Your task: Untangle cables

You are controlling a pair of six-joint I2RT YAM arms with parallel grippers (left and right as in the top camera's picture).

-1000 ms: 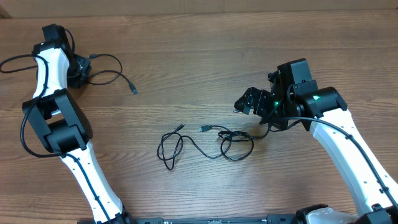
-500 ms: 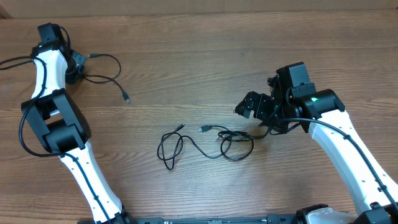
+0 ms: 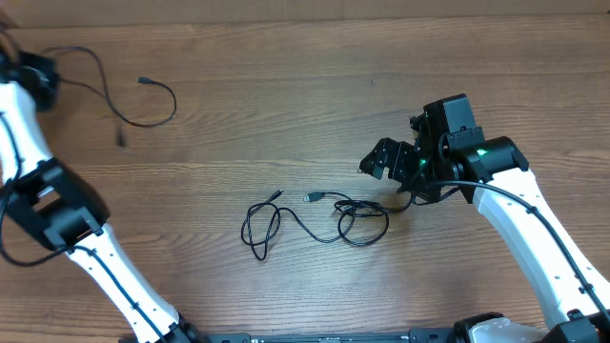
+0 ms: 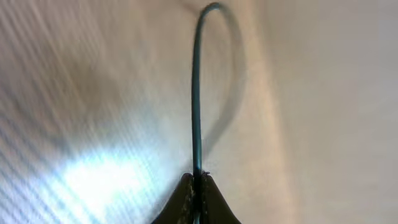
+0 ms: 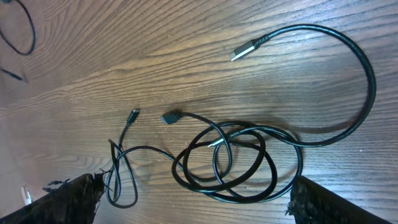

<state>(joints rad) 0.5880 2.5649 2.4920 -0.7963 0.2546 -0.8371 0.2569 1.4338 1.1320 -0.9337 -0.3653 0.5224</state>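
Note:
A tangle of black cables (image 3: 324,217) lies at the table's centre, with loops and several loose plugs. In the right wrist view the tangle (image 5: 249,158) shows a thick cable with a metal USB plug (image 5: 245,50) and a thinner cable with small plugs. My right gripper (image 3: 386,157) is open and empty, hovering over the tangle's right end, its fingers (image 5: 199,199) spread either side of the loops. My left gripper (image 3: 46,74) is at the far left back, shut on a separate thin black cable (image 3: 170,95). The left wrist view shows that cable (image 4: 196,93) pinched between the fingers (image 4: 196,182).
The wooden table (image 3: 286,114) fills the view. The thin cable's loose ends trail from the left gripper towards a plug (image 3: 143,81) and an end (image 3: 119,141) at the back left.
My left arm has swung further left and back, dragging the thin cable with it. The right arm and the central tangle have not moved.

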